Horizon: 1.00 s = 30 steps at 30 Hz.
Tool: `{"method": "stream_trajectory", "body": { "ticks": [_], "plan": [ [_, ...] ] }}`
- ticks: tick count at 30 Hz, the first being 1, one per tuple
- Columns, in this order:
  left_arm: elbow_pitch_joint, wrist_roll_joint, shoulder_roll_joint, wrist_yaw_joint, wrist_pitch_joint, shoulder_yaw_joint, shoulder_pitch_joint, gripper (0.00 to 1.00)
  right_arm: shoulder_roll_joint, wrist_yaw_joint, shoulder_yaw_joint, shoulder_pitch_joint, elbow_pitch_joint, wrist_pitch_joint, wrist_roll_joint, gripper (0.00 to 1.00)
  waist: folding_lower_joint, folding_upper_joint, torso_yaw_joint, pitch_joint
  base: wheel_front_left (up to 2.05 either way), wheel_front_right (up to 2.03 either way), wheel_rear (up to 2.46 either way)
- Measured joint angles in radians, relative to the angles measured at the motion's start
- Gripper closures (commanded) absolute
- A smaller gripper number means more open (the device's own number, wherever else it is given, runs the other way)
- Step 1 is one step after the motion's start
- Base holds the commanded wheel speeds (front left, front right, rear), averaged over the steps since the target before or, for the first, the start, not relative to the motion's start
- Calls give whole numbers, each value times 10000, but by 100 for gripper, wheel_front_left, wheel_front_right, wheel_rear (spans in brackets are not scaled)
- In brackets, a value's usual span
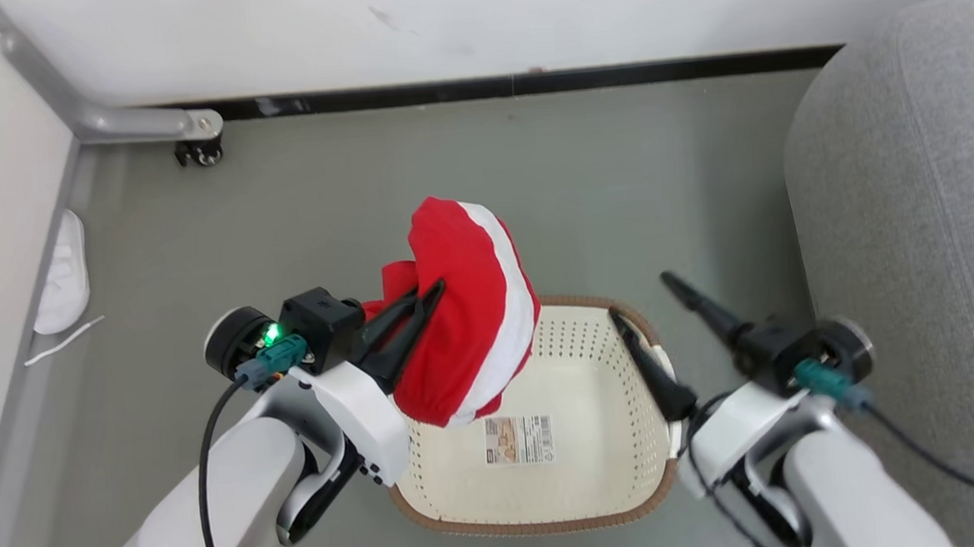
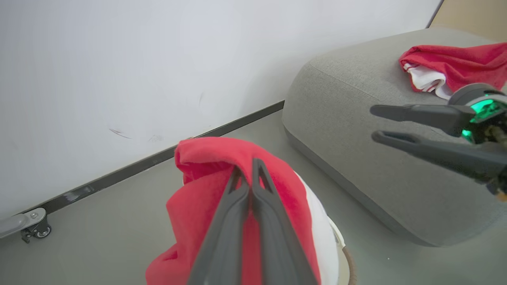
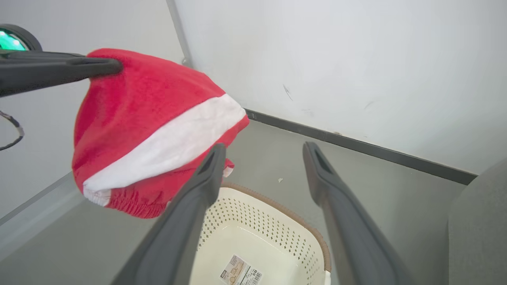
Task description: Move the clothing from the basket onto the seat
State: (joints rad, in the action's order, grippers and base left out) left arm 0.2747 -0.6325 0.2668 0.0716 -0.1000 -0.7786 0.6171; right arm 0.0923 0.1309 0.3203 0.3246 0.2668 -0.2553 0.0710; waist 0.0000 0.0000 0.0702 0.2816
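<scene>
My left gripper [image 1: 431, 291] is shut on a red garment with a white band [image 1: 472, 308], which hangs above the left side of the cream basket [image 1: 542, 525]. The left wrist view shows the shut fingers [image 2: 247, 166] pinching the red fabric [image 2: 206, 198]. My right gripper [image 1: 642, 296] stands open over the basket's right rim, holding nothing; its fingers [image 3: 264, 147] frame part of the basket [image 3: 253, 221] and the floor. A second red garment [image 2: 447, 63] lies on the grey seat [image 2: 348, 118], which is at the right [image 1: 908, 201]. Only a label sticker [image 1: 518, 439] shows on the basket's bottom.
A white slipper [image 1: 62, 279] lies by the left wall. A grey metal frame leg with a caster [image 1: 197, 151] stands at the back left. The white wall with a dark baseboard [image 1: 527, 81] closes the far side. Grey floor [image 1: 616, 192] lies between basket and wall.
</scene>
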Motion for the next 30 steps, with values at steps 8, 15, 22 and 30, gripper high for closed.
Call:
{"method": "stream_trajectory", "body": {
  "ticks": [8,15,22,30],
  "plan": [
    [-391,-8,-54,-77,284,-128,-132,100,-15,2,1281,-184,31,0,167,0,0,0,169,-618,0,0,0],
    [-656,-12,-81,-79,550,-337,-202,100,-31,0,2268,-185,35,0,337,0,0,0,335,-1030,0,0,0],
    [-1041,-10,-77,-165,855,-499,-340,100,-69,0,2853,-183,71,0,581,0,0,1,517,-1382,0,0,0],
    [-1444,-90,-61,-222,1179,-591,-341,100,-69,0,2949,-181,77,0,702,0,0,0,701,-1555,0,0,0]
  ]
}}
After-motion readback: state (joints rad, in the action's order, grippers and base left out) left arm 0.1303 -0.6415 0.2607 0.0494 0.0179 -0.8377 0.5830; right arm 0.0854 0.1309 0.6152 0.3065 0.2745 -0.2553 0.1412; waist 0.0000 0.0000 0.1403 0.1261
